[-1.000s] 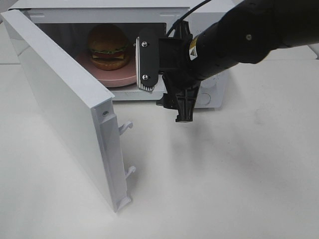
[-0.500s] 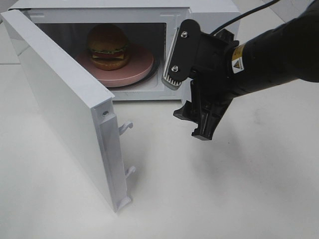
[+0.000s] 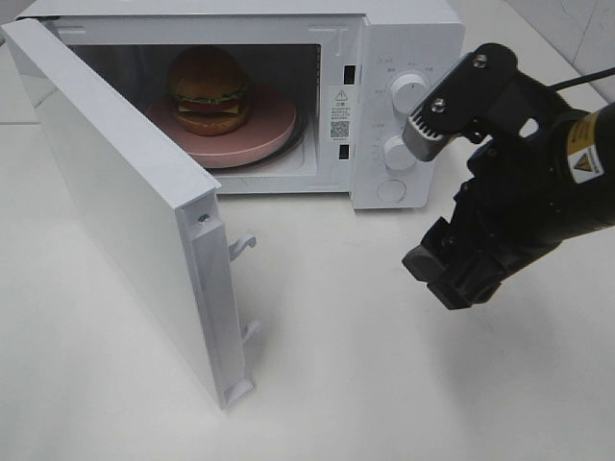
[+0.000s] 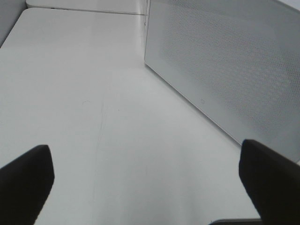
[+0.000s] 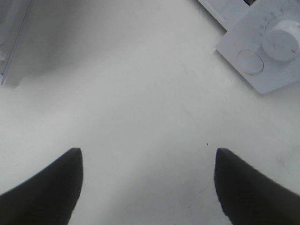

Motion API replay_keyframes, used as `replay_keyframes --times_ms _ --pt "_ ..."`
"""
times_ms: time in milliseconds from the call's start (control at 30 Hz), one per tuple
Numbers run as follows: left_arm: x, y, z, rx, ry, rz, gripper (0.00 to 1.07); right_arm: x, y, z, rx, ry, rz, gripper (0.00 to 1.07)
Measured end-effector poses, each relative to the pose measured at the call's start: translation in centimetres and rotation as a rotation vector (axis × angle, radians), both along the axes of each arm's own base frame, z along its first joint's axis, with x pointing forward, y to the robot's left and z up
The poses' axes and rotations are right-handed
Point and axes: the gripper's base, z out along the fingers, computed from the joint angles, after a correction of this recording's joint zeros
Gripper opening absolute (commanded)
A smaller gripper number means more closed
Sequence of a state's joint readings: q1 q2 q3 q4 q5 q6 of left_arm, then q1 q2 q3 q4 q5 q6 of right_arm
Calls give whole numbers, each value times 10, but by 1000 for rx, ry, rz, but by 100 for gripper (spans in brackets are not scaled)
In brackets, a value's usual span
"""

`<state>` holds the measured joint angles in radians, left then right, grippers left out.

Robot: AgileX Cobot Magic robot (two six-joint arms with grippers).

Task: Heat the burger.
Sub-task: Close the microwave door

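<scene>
The burger (image 3: 209, 88) sits on the pink plate (image 3: 274, 134) inside the microwave (image 3: 408, 38), and the door (image 3: 115, 211) stands open. The left gripper (image 4: 145, 149) and right gripper (image 5: 147, 157) hold nothing, jaws spread over the counter (image 3: 365, 365). The next move is probably to draw the right arm further back.

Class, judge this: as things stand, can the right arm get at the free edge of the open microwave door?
Probably yes. The right tool hangs open in front of the control panel, and only table lies between it and the door's free edge.

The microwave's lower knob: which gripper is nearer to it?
Right. The right gripper hangs just in front of the lower knob; the left gripper faces the outer side of the open door, farther away.
</scene>
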<state>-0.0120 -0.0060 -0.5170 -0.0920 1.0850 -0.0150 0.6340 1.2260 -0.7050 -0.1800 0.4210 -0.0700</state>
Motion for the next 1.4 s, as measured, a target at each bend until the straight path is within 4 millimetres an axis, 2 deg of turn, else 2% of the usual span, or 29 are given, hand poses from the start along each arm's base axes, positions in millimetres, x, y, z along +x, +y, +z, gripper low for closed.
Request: replay_keyframes --times_ms 133,233,300,633,867,1233,1400 --pt "0 0 0 0 0 0 100 -15 -13 12 15 47 -90 75" --pt "0 0 0 0 0 0 100 -18 -16 15 14 56 -105 75" --pt "0 0 0 0 0 0 100 -31 -27 24 8 80 -146 75" --pt "0 0 0 0 0 0 100 -59 -50 37 -26 133 -206 75" --pt "0 0 0 0 0 0 100 -84 -66 51 26 121 -224 75" --pt "0 0 0 0 0 0 100 -117 -90 48 119 62 -243 75" --pt "0 0 0 0 0 0 100 -128 -106 39 184 25 -374 75"
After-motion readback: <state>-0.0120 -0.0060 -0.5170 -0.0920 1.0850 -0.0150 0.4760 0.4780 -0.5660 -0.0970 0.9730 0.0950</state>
